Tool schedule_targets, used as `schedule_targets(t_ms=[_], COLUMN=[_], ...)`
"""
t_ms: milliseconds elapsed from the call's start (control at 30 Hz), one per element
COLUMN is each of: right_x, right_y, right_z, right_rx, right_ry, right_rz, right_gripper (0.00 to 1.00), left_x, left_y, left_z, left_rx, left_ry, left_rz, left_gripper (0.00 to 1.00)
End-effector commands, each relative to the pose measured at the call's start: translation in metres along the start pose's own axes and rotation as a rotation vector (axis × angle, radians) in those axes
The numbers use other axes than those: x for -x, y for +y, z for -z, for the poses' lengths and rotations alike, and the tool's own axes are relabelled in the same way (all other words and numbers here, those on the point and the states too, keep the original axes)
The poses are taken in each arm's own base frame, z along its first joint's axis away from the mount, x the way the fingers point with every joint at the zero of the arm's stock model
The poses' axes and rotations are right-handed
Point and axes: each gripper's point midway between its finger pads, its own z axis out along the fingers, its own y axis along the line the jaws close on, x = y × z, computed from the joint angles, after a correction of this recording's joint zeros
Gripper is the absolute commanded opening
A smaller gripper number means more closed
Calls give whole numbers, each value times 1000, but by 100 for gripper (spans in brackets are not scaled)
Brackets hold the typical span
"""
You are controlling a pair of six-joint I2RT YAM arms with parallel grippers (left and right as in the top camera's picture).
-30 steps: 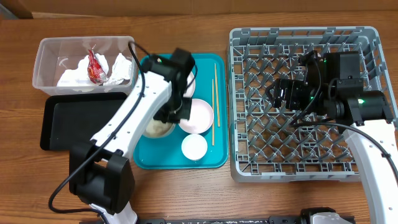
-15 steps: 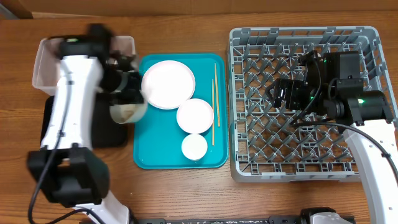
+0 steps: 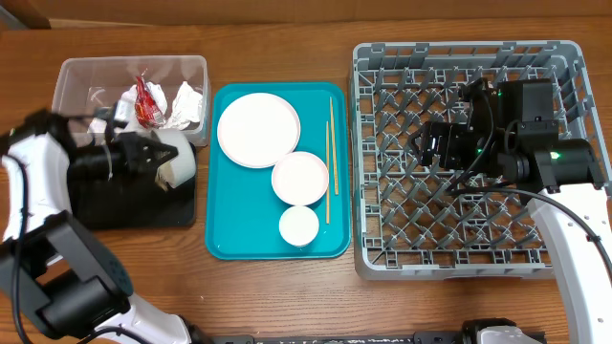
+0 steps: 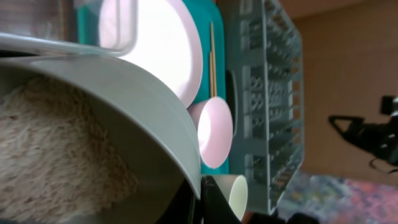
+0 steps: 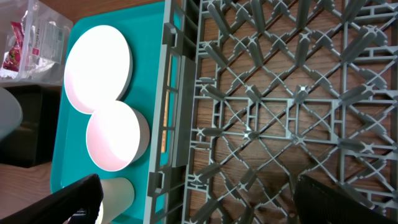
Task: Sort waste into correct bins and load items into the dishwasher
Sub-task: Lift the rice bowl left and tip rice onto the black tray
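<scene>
One bowl [image 3: 179, 164] of rice hangs tilted directly above the black tray [image 3: 129, 208].
We see the left gripper [image 3: 153, 158] clamping its rim; the right gripper [image 3: 438, 145], jaws wide, hovers far right.

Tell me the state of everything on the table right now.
Left gripper: jaws shut on rice bowl.
Right gripper: jaws open, above dish rack.
Rice bowl: tilted over black tray, rice inside.
Clear tub: holds napkins and wrapper.
Dish rack: no dishes visible.
Empty bowl: upright on teal tray.
Cup: upright, empty.
</scene>
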Motion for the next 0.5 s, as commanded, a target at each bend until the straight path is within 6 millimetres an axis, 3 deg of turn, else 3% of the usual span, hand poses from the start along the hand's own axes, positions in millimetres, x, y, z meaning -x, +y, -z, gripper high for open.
schedule_targets(t_ms=[0, 133, 467], right_x=[6, 6, 5], right_y=[5, 5, 5], right_z=[4, 4, 4], right_rx=[14, 14, 14], right_ry=[-18, -18, -16], right_rz=[12, 12, 11], right_gripper=[100, 100, 100], left_x=[6, 4, 17], left_y=[-13, 1, -13], left_z=[16, 32, 58], left_rx=[-180, -255, -422], left_ry=[-155, -270, -379], left_rz=[-3, 52, 182], left_gripper=[4, 4, 4])
